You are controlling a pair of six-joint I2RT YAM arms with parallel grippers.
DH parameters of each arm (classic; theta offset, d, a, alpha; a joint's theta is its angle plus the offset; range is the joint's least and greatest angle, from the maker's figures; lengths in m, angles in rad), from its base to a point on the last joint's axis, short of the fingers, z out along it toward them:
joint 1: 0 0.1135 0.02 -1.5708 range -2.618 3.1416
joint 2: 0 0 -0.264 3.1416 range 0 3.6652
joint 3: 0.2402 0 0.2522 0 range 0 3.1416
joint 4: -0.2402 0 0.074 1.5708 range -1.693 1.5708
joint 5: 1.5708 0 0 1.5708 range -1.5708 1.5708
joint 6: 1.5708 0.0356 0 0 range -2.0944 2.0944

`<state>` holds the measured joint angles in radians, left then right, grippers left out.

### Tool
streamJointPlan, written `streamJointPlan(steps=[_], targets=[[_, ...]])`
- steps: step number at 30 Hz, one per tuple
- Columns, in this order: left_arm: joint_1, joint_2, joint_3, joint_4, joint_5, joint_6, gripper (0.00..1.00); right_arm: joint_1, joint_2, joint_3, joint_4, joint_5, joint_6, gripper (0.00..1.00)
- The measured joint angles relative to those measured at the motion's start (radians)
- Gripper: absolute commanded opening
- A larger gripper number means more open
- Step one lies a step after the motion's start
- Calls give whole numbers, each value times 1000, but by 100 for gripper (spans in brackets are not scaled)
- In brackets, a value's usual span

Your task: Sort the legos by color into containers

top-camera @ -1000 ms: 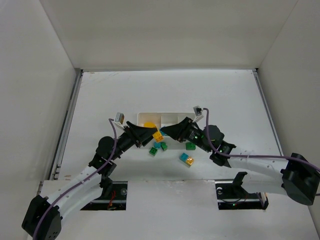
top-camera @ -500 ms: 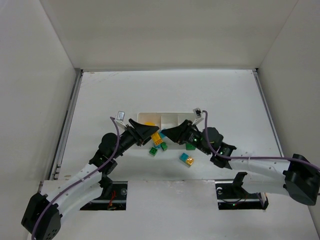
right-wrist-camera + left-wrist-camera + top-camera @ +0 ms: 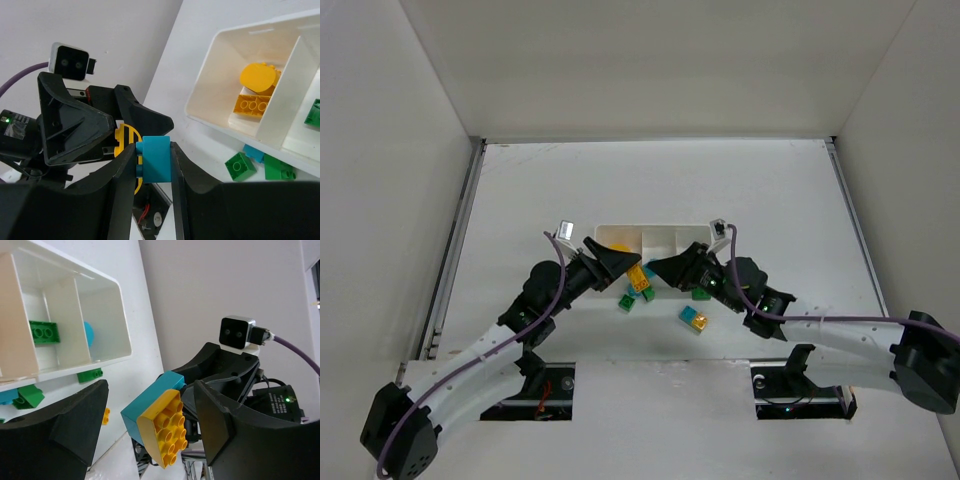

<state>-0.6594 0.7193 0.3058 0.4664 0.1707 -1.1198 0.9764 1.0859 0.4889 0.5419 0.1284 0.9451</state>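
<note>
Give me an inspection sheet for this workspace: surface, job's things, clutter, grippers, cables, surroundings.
Surface: white table, legos lying near its middle.
Job's things: white tray holds yellow pieces in one end compartment, a green brick in the middle one and a cyan piece in the other end; loose legos lie beside it.
Clutter: nothing seen.
Grippers: right gripper shut on cyan brick, which is joined to a yellow brick; left gripper open, fingers either side of that pair.
Cables: purple cable along each arm.
Surroundings: white walls.
</note>
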Motion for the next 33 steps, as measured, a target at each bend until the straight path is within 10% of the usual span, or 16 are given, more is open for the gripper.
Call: streamJointPlan(steps=[33], targets=[[-209, 153, 179, -388, -348, 162, 55, 147, 147, 179, -283, 412, -284, 24]])
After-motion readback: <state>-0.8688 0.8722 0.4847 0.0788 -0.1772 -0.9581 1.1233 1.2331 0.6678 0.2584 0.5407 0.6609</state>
